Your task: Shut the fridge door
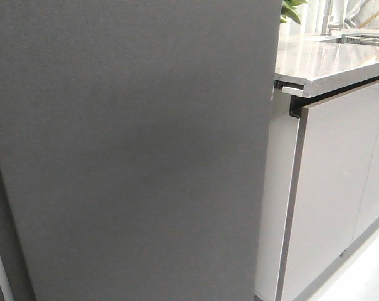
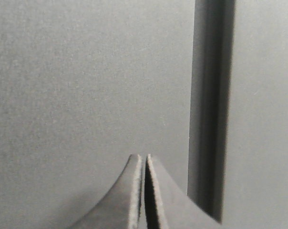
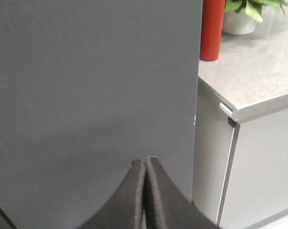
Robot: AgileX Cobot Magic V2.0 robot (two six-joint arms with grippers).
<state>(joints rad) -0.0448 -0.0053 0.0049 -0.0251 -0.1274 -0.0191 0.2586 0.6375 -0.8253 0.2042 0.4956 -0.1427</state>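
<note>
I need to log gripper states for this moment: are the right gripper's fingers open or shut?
Shut. In the right wrist view the right gripper has both fingertips pressed together with no gap, holding nothing, in front of the fridge door.

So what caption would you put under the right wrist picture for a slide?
Closed right gripper facing the dark-grey fridge door, beside a countertop with a red cylinder.

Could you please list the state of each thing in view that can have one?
fridge door: dark matte panel filling most of the front view; whether fully shut cannot be told.
left gripper: shut, empty, close to the grey panel.
right gripper: shut, empty, facing the door.
cabinet door: closed under the countertop.
</note>
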